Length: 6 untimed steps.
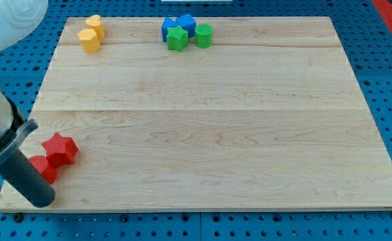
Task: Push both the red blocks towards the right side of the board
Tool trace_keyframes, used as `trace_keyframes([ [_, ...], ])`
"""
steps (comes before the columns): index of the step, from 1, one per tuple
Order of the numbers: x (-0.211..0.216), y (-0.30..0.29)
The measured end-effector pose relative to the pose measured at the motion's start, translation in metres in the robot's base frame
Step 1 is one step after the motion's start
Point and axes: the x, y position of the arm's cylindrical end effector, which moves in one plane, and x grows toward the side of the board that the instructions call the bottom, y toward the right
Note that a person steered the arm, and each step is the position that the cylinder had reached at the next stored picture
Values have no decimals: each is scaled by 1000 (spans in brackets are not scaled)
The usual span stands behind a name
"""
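Note:
A red star block point(60, 148) lies near the board's bottom left corner. A second red block point(43, 168), shape unclear, touches it at its lower left and is partly hidden by the rod. My tip point(42, 201) rests at the board's bottom left edge, just below and left of both red blocks, close to the lower one.
Two yellow blocks point(89, 34) sit at the view's top left. Two blue blocks point(178, 25), a green star point(177, 39) and a green cylinder point(204, 35) cluster at top centre. The wooden board point(216, 120) lies on a blue pegboard.

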Motion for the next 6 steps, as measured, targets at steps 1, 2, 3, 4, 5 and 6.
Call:
trace_keyframes([
  [1,-12,-3],
  [2,-17,-10],
  [3,-17,-11],
  [4,-9,-15],
  [5,-9,-33],
  [6,-9,-34],
])
